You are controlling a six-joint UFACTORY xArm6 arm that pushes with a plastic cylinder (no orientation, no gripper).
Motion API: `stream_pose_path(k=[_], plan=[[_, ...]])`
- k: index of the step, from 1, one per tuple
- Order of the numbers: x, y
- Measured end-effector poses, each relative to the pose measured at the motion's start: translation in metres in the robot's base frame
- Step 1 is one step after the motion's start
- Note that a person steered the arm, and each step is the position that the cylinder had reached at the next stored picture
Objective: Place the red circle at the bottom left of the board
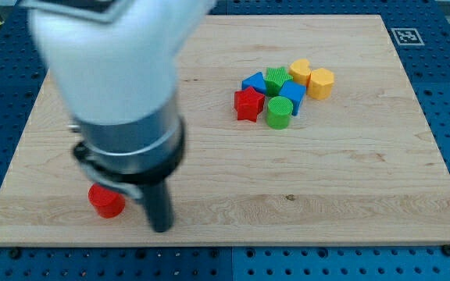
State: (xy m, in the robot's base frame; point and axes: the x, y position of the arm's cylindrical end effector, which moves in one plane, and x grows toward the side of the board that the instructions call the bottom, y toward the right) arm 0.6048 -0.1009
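Observation:
The red circle (106,200) lies on the wooden board (233,195) near its bottom left corner. My tip (161,229) rests on the board just to the right of the red circle, a small gap apart. The arm's white and grey body fills the view's upper left and hides the board beneath it.
A cluster of blocks sits at the upper middle right: a red star (249,103), a blue block (253,82), a green block (276,80), a blue block (292,95), a green cylinder (279,112), and two yellow blocks (300,72) (320,83). A marker tag (405,36) is at the top right corner.

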Motion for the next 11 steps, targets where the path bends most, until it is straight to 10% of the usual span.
stream_pose_path(k=[6, 7, 9, 11], plan=[[-0.047, -0.071], [-0.106, -0.072], [-0.217, -0.035], [-0.214, 0.047]])
